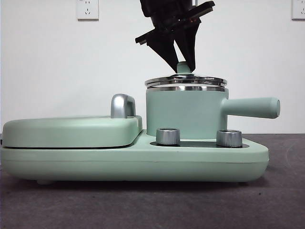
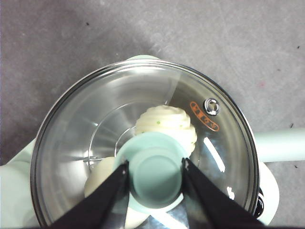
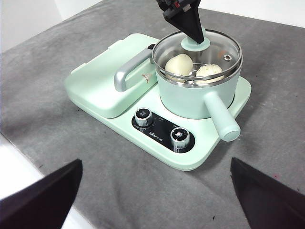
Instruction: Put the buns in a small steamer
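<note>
The mint-green small steamer (image 1: 183, 112) stands on the right of its base, with the glass lid (image 1: 186, 81) just above its steel rim. Through the glass I see both buns inside: the pleated dome with green specks (image 2: 167, 121) and the smooth cream roll (image 2: 102, 176). They also show in the right wrist view, the roll (image 3: 179, 64) and the pleated bun (image 3: 209, 70). My left gripper (image 2: 155, 164) comes down from above, its jaws shut on the lid's green knob (image 1: 183, 67). My right gripper (image 3: 156, 161) is open and empty, high above the near side of the table.
The steamer's long handle (image 1: 252, 107) sticks out to the right. The flat green grill plate (image 1: 71, 131) with a steel handle (image 1: 123, 106) lies closed on the left of the base. Two steel dials (image 1: 167, 136) (image 1: 229, 138) sit at the front. The table's edge (image 3: 28, 167) is near.
</note>
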Motion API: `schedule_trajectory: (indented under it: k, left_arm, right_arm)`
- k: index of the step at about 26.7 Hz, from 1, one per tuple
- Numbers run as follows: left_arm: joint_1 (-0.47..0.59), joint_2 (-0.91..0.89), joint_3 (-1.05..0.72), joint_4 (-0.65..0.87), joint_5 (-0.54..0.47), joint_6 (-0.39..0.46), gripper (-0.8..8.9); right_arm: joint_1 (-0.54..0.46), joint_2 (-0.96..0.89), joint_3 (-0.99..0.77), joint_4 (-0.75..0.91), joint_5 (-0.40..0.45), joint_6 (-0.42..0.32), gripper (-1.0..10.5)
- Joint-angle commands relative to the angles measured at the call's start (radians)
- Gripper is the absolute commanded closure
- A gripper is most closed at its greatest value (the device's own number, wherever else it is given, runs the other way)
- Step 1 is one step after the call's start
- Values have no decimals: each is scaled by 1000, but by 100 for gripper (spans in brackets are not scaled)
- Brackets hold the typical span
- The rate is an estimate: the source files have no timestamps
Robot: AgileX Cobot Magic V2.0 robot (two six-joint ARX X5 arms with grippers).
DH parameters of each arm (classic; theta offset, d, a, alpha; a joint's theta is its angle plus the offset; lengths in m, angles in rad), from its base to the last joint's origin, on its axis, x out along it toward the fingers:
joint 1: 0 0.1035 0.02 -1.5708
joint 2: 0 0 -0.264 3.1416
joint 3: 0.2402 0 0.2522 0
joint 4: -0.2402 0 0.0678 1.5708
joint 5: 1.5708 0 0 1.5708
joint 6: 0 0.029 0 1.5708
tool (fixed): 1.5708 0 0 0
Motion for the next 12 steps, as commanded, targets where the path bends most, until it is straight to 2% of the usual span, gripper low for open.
schedule_trajectory:
  k: [1,12]
  left_arm:
    - [-10,27,32,17,1,15,756]
    - [-26,48,32,36,2,27,756]
  right_arm:
    - [5,-1,8,10,-1,-10,451]
    - [5,-1,8,10,0,-10,451]
